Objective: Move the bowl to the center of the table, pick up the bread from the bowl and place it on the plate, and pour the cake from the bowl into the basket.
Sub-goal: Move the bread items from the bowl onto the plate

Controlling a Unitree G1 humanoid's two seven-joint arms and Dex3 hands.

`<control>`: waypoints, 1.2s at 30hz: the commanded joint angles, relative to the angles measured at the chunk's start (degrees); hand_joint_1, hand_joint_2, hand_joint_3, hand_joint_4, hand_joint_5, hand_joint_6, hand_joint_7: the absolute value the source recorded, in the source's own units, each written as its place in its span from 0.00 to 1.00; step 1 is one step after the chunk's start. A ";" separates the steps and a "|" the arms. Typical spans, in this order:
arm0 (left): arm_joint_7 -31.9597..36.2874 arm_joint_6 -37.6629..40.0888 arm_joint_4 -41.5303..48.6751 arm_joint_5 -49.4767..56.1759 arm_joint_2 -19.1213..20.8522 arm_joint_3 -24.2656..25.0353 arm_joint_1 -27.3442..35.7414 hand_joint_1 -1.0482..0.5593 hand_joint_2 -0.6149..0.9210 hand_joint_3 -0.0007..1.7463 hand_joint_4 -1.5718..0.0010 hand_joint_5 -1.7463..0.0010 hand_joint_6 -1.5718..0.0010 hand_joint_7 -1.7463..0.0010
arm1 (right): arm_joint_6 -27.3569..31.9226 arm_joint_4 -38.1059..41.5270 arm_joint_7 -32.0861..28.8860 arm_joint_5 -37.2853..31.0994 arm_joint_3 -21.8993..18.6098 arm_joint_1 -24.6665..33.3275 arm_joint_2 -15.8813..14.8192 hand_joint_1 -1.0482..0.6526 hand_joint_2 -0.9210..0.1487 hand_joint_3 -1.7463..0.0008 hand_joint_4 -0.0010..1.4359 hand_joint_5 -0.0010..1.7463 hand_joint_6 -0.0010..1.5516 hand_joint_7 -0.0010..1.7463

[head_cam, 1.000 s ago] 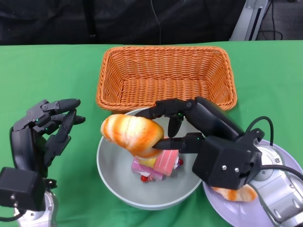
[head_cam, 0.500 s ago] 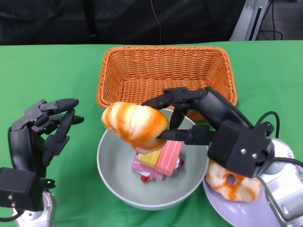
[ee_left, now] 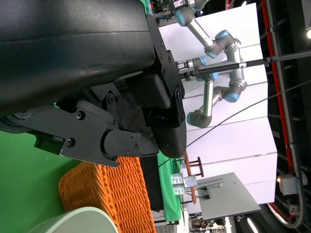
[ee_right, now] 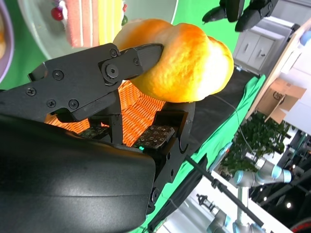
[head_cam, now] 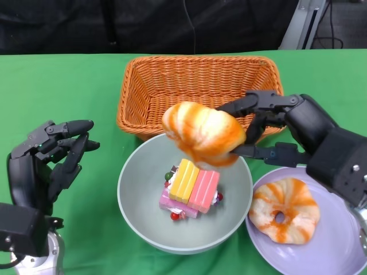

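My right hand (head_cam: 287, 129) holds an orange-and-white bread roll (head_cam: 203, 133) in the air above the far rim of the grey-green bowl (head_cam: 137, 200). The right wrist view shows the roll (ee_right: 182, 60) pinched between the fingers (ee_right: 121, 60). In the bowl lies a striped yellow-and-pink cake (head_cam: 192, 186) with small red berries. A ring-shaped bread (head_cam: 284, 209) lies on the lilac plate (head_cam: 338, 246) at the right. The wicker basket (head_cam: 200, 91) stands behind the bowl. My left hand (head_cam: 49, 163) hovers left of the bowl, fingers apart, holding nothing.
Green cloth covers the table (head_cam: 57, 86). The basket's near wall sits just behind the bowl's rim, under the lifted roll. The plate touches or nearly touches the bowl's right side. Robot arms and furniture stand in the room beyond the table.
My right hand has lifted the roll out of the bowl and carried it up and rightward. The ring bread on the plate has come into full view. The left hand has stayed put.
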 commanded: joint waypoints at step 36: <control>-3.71 0.99 -0.93 -3.32 1.32 1.07 0.84 0.51 1.00 0.14 0.39 0.54 0.32 0.76 | -41.02 18.64 -18.59 -9.88 -15.50 12.12 -9.91 0.47 0.02 0.94 0.53 1.00 0.49 0.62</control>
